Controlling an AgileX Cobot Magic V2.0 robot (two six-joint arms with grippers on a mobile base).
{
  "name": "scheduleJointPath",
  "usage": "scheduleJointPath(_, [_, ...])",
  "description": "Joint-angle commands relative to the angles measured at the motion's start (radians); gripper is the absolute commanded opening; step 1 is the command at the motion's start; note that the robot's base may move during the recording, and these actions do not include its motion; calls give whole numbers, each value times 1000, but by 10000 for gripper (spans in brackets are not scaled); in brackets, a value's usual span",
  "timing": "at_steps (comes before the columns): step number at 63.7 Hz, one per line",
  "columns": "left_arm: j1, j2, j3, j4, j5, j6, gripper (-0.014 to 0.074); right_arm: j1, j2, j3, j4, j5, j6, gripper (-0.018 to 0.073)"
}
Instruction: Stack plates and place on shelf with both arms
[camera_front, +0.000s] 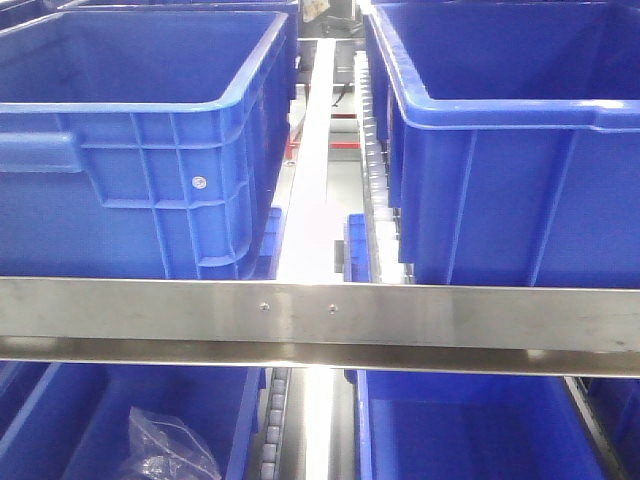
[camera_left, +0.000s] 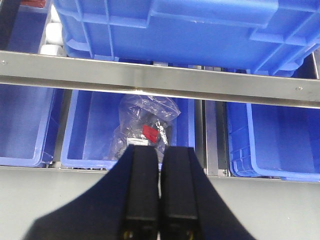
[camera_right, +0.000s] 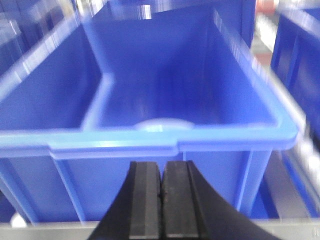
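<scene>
Both black grippers, left (camera_left: 160, 187) and right (camera_right: 161, 200), have their jaws pressed together on nothing, the left facing a crumpled clear plastic bag (camera_left: 145, 127) below the brushed-steel shelf rail (camera_left: 160, 80), the right facing a deep blue plastic crate (camera_right: 150, 100) holding a pale light-blue plate (camera_right: 164, 124).

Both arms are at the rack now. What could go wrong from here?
1. Both jaws look shut and empty. Only a pale rounded edge, possibly a plate, shows inside the blue crate ahead of the right gripper, and that view is blurred.
2. The left gripper points at a plastic bag below the steel rail, which it could snag.
</scene>
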Motion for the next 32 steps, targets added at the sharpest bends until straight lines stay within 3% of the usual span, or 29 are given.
scheduleJointPath(1, [1,1,-28,6,-58,-8,88,-5,-87,28,1,-77,1,48])
scheduleJointPath(8, [1,1,-28,6,-58,-8,88,-5,-214,118,2,-86,1,48])
scheduleJointPath(32, [1,3,-28,6,-58,-8,88,6,-206,130,3,-78,10,48])
